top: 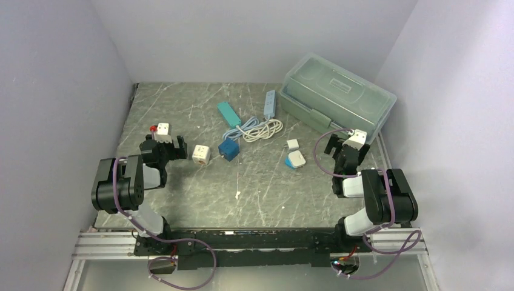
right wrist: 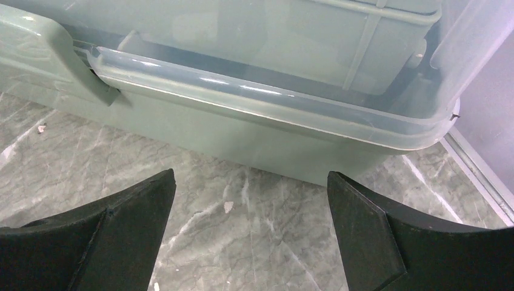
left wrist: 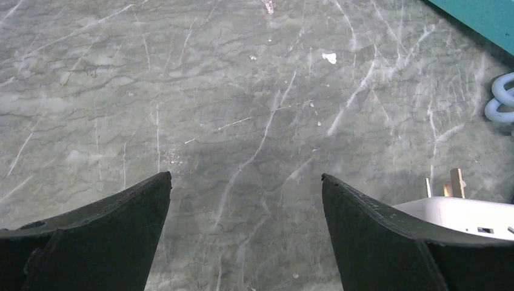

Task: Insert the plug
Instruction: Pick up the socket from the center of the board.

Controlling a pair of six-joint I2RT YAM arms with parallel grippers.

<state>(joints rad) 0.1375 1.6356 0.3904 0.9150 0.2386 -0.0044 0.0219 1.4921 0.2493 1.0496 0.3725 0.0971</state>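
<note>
Both my jaws are standing wide apart, gripping nothing, above the marble table (top: 182, 103). My left gripper (top: 163, 144) is hovering just left of a white cube adapter (top: 201, 153), while my right gripper (top: 347, 147) is facing the clear storage box (top: 336, 97). The white plug (top: 293, 145) is lying between them, near the power strip (top: 270, 103) and its coiled cable (top: 260, 129).

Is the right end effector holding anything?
No: the right end effector stands open and empty, facing the box.

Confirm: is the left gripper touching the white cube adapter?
Apart. The top view shows bare table between the left gripper and the white cube adapter.
</note>
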